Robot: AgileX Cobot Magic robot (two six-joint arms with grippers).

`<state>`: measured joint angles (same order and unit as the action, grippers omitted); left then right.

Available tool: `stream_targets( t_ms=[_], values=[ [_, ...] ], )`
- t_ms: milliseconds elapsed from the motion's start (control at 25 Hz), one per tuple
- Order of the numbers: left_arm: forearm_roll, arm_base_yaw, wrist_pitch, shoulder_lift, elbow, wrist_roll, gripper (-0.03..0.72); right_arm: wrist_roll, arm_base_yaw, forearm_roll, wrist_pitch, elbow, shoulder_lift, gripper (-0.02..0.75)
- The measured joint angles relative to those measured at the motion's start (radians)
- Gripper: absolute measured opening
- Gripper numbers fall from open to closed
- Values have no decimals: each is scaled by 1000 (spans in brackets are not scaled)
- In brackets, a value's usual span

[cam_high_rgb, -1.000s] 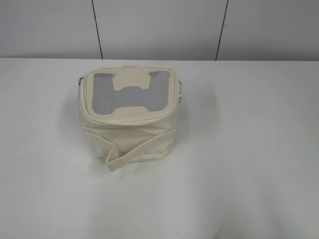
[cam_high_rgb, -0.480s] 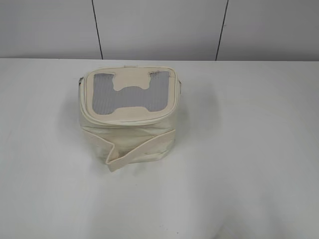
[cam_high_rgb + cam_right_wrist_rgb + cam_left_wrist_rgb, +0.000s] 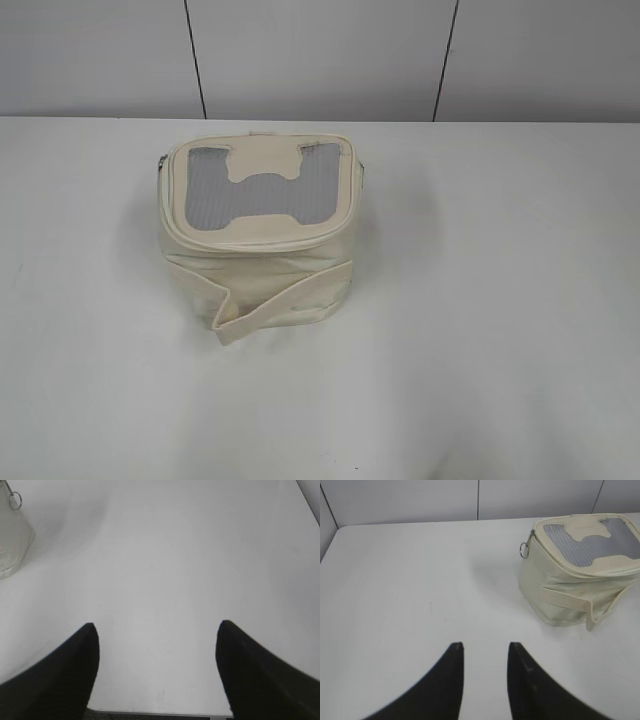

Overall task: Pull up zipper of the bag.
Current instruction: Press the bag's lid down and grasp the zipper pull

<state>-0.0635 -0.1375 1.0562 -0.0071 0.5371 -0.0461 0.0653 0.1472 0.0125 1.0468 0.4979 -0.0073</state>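
The cream boxy bag (image 3: pixel 258 270) stands on the white table, its grey mesh top with the H-shaped patch facing up and its wide strap across the front. The zipper track (image 3: pixel 250 244) runs around the top rim. A silver ring pull (image 3: pixel 160 164) hangs at the left corner and another (image 3: pixel 366 176) at the right. Neither gripper shows in the exterior view. My left gripper (image 3: pixel 484 648) is part open and empty, high over the table, with the bag (image 3: pixel 570 587) and a ring pull (image 3: pixel 524 550) ahead to its right. My right gripper (image 3: pixel 157 626) is wide open and empty, with the bag's corner (image 3: pixel 12 540) and a ring pull (image 3: pixel 15 500) at far upper left.
The white table (image 3: pixel 500 300) stretches around the bag, with grey wall panels behind it. The table's near edge (image 3: pixel 160 713) shows just under my right gripper. The table's left edge (image 3: pixel 327 547) shows in the left wrist view.
The silver pull at the bag's right edge shows less than it did a second ago. The bag has not moved.
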Motion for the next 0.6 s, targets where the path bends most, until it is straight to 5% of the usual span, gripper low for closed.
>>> stream_targets(
  t_ms=[600],
  values=[
    [0,0,0,0,0,0,241,0,0,-5,0,0,0,566]
  ],
)
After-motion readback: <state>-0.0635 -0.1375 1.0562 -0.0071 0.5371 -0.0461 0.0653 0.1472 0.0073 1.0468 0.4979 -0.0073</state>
